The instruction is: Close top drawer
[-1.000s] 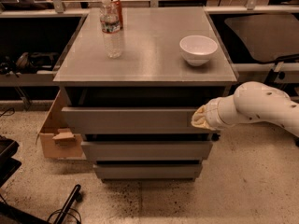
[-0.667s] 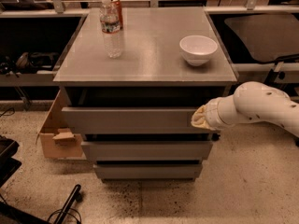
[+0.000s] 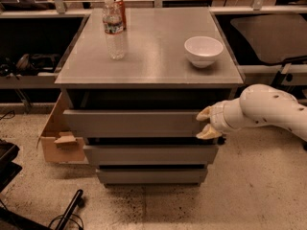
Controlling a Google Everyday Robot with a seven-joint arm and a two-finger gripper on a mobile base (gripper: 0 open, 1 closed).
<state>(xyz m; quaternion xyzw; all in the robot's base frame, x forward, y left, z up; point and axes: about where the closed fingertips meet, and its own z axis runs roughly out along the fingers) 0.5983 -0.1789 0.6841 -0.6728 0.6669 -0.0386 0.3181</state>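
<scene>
Camera view shows the gripper (image 3: 207, 123), fingers spread, unmoved against the top drawer (image 3: 134, 123).

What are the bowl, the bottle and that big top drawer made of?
The bowl looks like glazed ceramic: white, glossy. The bottle seems clear plastic: see-through, labelled. The top drawer is matte grey, perhaps painted metal or laminate; unclear which. The gripper sits at its right end.

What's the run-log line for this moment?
wide grey flat-front top drawer: pulled out, not yet closed | two-finger gripper: open, at drawer front's right end | contact: cannot tell
</scene>
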